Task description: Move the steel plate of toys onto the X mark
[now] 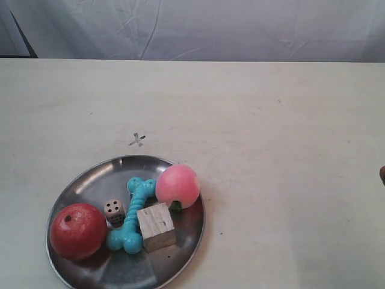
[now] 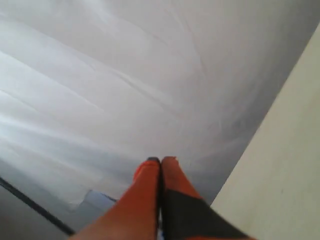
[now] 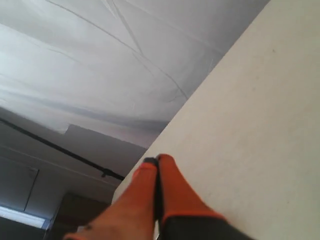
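Both the orange left claw [image 2: 160, 161] and right claw [image 3: 157, 160] are pinched together empty, so the round shiny steel plate [image 1: 96, 177] waits near-left on the desk [image 1: 271, 180], just short of the dark X mark [image 1: 138, 139].

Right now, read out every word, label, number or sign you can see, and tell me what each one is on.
"X": the hand-drawn X mark, on the table, close to the steel plate but clear of its rim.
Dark dots, no numerals: on the white die in the plate; too small to count surely.
No words, brands or numbers anywhere else, wrist views included.
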